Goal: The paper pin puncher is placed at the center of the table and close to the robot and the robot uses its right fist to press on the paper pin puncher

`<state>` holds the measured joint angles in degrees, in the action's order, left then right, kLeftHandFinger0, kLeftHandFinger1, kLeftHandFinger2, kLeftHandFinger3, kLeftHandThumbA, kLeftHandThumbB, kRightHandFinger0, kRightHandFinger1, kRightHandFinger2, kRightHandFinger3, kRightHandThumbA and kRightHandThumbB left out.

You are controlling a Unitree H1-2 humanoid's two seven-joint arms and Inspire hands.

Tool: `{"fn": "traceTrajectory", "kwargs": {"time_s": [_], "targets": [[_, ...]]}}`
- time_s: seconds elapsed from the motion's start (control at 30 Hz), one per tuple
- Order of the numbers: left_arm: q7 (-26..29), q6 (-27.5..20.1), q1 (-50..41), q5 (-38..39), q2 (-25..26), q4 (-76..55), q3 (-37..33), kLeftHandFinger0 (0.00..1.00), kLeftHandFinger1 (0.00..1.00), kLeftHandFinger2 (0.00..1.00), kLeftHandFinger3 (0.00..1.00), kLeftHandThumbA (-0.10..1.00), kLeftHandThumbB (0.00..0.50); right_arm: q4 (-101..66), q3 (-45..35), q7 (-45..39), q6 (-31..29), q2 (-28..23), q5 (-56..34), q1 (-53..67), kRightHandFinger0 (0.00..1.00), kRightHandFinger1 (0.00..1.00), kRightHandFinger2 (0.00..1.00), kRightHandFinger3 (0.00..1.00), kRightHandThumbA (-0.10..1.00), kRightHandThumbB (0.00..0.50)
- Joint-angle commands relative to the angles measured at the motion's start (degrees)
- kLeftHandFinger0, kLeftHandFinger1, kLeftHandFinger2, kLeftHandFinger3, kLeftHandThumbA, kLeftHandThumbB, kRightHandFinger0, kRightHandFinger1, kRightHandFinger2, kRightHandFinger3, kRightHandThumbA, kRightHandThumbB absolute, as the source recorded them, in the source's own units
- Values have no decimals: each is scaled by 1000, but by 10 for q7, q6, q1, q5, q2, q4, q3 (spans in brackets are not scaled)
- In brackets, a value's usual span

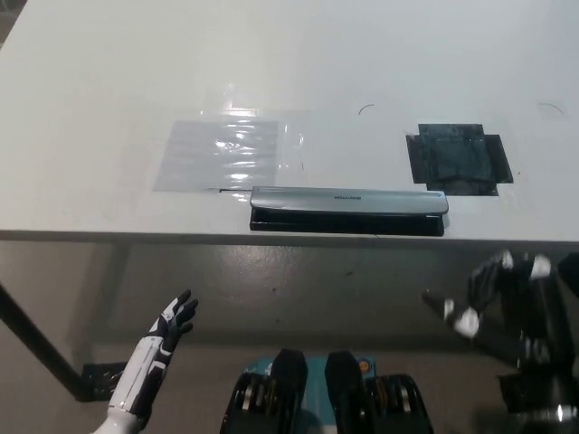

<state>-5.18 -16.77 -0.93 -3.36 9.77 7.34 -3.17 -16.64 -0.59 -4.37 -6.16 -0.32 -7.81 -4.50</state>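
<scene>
I see the paper pin puncher (348,210) lying lengthwise along the near edge of the white counter (109,72), roughly central across its width. It is a long bar with a silver top and a black base, and its black front face sits just at the counter's lip.

Taking the puncher as my landmark: just behind its left end lies a clear plastic sheet (226,152), flat on the counter, its near edge almost touching the puncher's back left corner. Behind the puncher's right end, a little apart from it, is a patch of black tape (460,159), also flat. Neither lies on top of the puncher, and its upper face is bare.

My right hand (496,294) hangs in front and to the right of the puncher, above the level of the counter edge and well apart from it. The fingers look curled inward, holding nothing, though the dark shape blurs against the floor. The counter's front edge stands between this hand and the puncher.

My left hand (167,330) rests below and to the left of the puncher, under the counter edge, fingers spread apart and empty. Further left of it, a dark counter leg (36,348) slants down to the floor.
</scene>
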Motion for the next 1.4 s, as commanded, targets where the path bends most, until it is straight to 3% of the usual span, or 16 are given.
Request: {"fn": "traceTrajectory", "kwargs": {"time_s": [0.0,0.17,0.37,0.47,0.57,0.77,0.87,1.0,1.13,1.17,1.27,1.3,1.37], "targets": [[-1,-29,10,1,3,-10,3,1000,1000,1000,1000,1000,216,-61,7,10,111,8,-37,-104,0,0,0,0,1000,154],[-1,-32,15,0,6,-8,4,1000,1000,1000,1000,1000,244,9,9,20,136,29,-22,-231,0,0,0,0,1000,183],[-5,-23,18,1,8,-16,6,1000,1000,1000,1000,1000,233,125,1,34,136,52,-9,-332,0,0,0,0,1000,192],[-5,-27,18,-4,9,-15,4,1000,1000,1000,1000,1000,208,203,-3,39,113,61,-3,-370,6,8,25,18,1000,175],[-3,-24,18,-9,9,-18,4,1000,1000,1000,1000,1000,205,292,-9,39,83,70,-10,-403,0,0,0,0,1000,202],[-5,-22,16,-8,10,-22,3,1000,1000,1000,1000,1000,216,394,-12,41,50,80,-7,-417,1,4,126,31,1000,182],[-7,-15,16,-2,10,-25,5,1000,1000,1000,1000,1000,236,445,-8,32,18,77,-3,-412,0,66,302,106,1000,225],[-9,-12,17,-3,12,-27,4,1000,1000,1000,1000,1000,233,485,-5,41,-4,74,10,-406,28,98,316,127,1000,185],[-9,-9,17,-3,13,-30,5,1000,1000,1000,1000,1000,236,507,-10,34,-8,75,1,-392,0,115,368,194,1000,200],[-9,-10,18,-2,13,-30,4,1000,1000,1000,1000,1000,240,508,-11,32,-8,75,-2,-388,0,129,397,225,1000,233],[-9,-10,18,-6,15,-30,4,1000,1000,1000,1000,1000,245,519,-8,25,-10,77,-4,-375,0,107,367,208,1000,224],[-8,-10,16,-7,14,-31,4,1000,1000,1000,1000,1000,245,532,-6,24,-24,77,-1,-370,0,80,326,181,1000,199],[-9,-9,15,-5,15,-30,3,1000,1000,1000,1000,1000,254,541,-6,24,-26,78,-1,-364,0,28,237,114,1000,199]]}}
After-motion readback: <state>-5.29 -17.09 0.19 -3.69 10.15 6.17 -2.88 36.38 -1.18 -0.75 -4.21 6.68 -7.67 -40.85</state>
